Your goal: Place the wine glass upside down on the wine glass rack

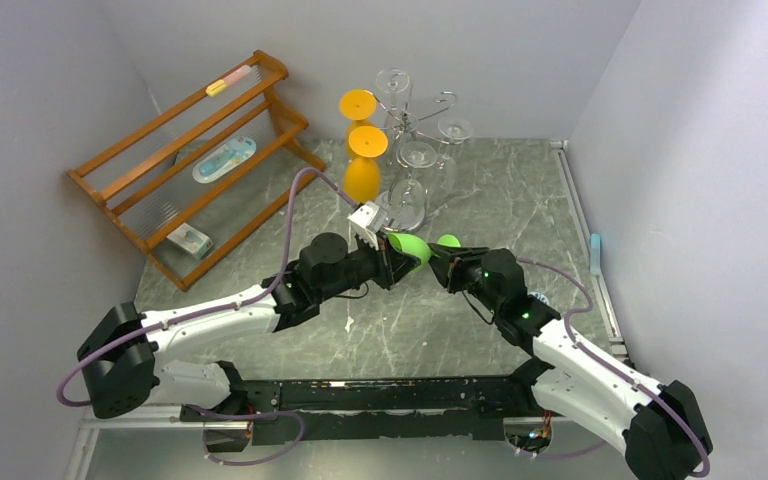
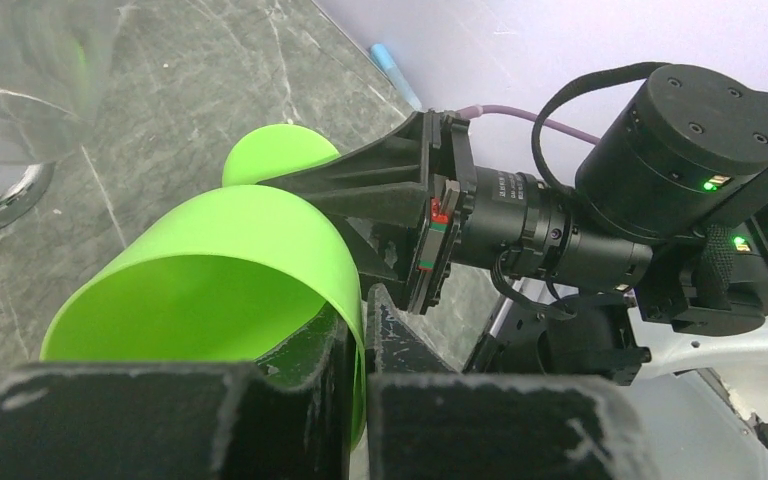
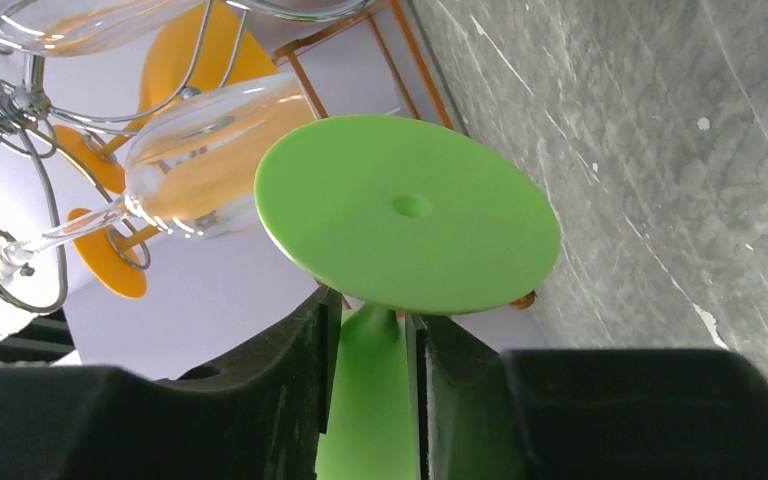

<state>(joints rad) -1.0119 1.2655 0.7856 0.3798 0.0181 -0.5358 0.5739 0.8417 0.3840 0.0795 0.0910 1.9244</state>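
Just in front of the wine glass rack (image 1: 407,122), a green wine glass (image 1: 412,247) lies sideways over the desk (image 1: 520,190), held by the left arm. The left hand (image 2: 360,395) is clenched on the rim of its bowl. The right hand (image 3: 365,370) is closing around its stem close to the round foot. On the rack hang clear glasses (image 1: 418,155) upside down, along with two orange glasses (image 1: 363,150).
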